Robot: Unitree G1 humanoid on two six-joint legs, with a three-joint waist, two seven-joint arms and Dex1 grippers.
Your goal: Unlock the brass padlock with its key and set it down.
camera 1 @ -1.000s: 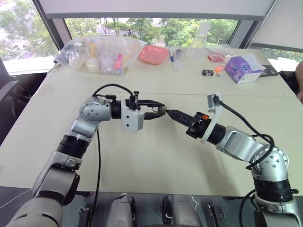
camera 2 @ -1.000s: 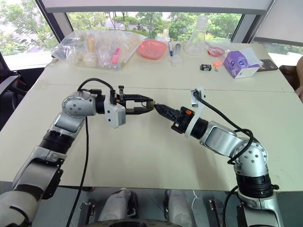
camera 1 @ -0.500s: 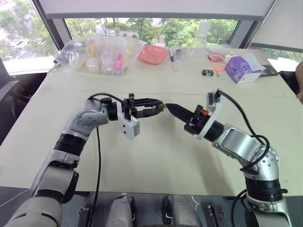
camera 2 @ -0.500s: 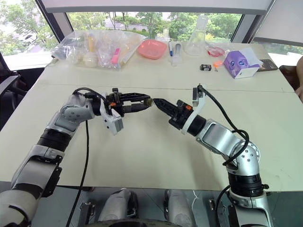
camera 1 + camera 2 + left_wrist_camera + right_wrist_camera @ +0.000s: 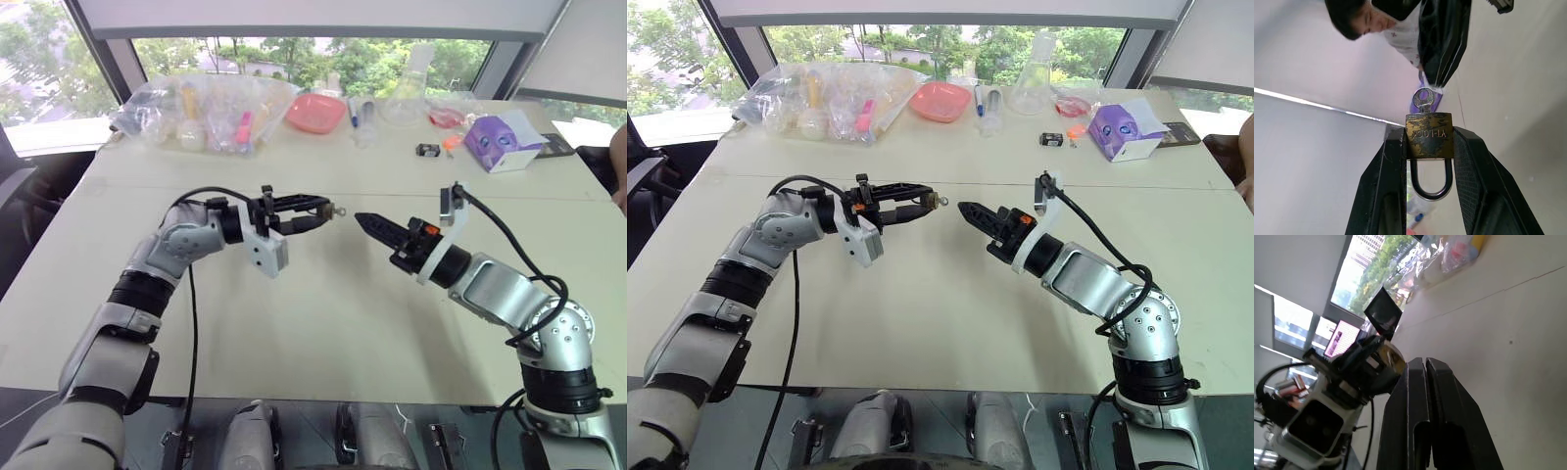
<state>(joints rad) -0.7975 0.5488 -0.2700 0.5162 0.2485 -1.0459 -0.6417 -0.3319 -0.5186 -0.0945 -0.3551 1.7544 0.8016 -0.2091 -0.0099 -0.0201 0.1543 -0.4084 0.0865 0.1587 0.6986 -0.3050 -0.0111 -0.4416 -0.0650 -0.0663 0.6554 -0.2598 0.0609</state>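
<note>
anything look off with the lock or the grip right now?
Nothing stands out. The brass padlock sits squarely in the left claw, shackle closed, key in the keyhole. Its brass face is worn and blotchy. The right claw hangs apart from it.

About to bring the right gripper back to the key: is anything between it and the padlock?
Nothing visible. The right gripper faces the small brass padlock, held in the left gripper, across open air above the cream table. The silvery key sticks out toward it.
</note>
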